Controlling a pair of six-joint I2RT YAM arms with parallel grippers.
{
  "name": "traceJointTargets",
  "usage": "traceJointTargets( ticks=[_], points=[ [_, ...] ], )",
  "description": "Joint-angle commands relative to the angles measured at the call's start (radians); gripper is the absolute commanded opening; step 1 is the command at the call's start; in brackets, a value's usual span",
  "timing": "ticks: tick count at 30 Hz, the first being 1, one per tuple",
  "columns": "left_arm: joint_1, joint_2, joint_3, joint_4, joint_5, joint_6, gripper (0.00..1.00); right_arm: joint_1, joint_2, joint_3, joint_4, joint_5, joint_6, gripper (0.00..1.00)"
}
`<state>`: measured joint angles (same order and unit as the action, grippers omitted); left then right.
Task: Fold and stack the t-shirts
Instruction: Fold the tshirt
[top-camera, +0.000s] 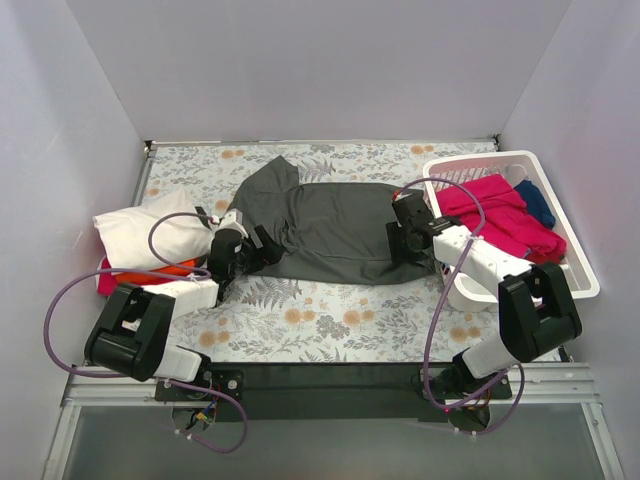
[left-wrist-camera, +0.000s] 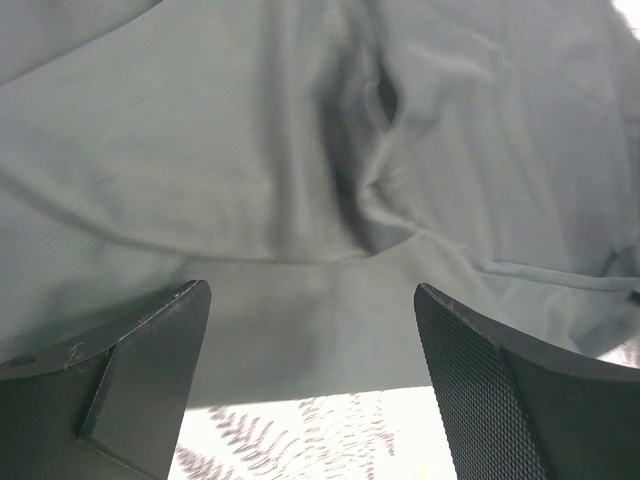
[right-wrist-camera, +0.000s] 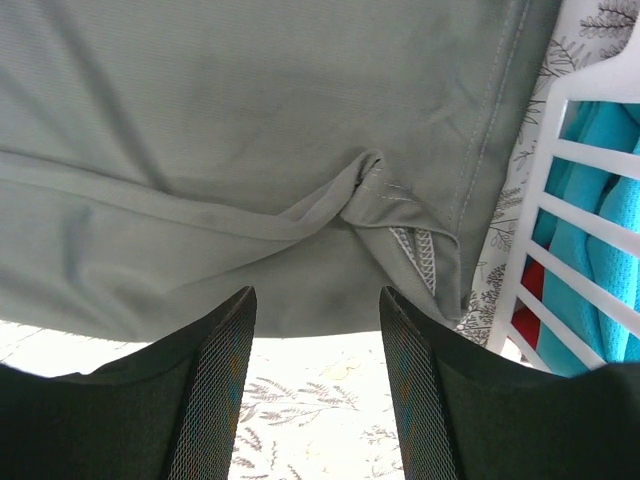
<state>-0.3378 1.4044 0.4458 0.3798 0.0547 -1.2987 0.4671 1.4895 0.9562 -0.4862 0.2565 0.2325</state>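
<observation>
No text, label, brand, number or sign is legible on anything in view.

In the top view, both ends of the dark grey cloth t-shirt are covered, at left by the black left gripper, at right by the black right gripper. At centre left, an orange cloth and a magenta pink cloth strip are mostly buried under the folded white t-shirt. At upper right, the near left corner of the white slatted plastic basket is masked by the right arm. A navy blue cloth inside is largely hidden. In the right wrist view, teal cloth is glimpsed only through slats and cut off at the right edge.
</observation>
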Motion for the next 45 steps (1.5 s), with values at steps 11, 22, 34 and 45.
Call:
traceJointTargets(
  ticks=[11, 22, 34, 45],
  points=[
    [0.102, -0.041, -0.093, 0.016, -0.035, -0.021, 0.78, 0.004, 0.152, 0.056, 0.054, 0.101, 0.002, 0.47],
    [0.117, -0.059, -0.105, 0.010, -0.029, -0.017, 0.78, 0.002, 0.247, 0.093, 0.048, 0.234, 0.022, 0.47],
    [0.134, -0.110, -0.124, -0.030, -0.042, -0.017, 0.78, 0.001, 0.253, 0.179, -0.006, 0.418, 0.036, 0.49],
    [0.137, -0.136, -0.125, -0.016, -0.032, -0.001, 0.78, 0.007, 0.195, 0.196, -0.009, 0.351, 0.011, 0.49]
  ],
)
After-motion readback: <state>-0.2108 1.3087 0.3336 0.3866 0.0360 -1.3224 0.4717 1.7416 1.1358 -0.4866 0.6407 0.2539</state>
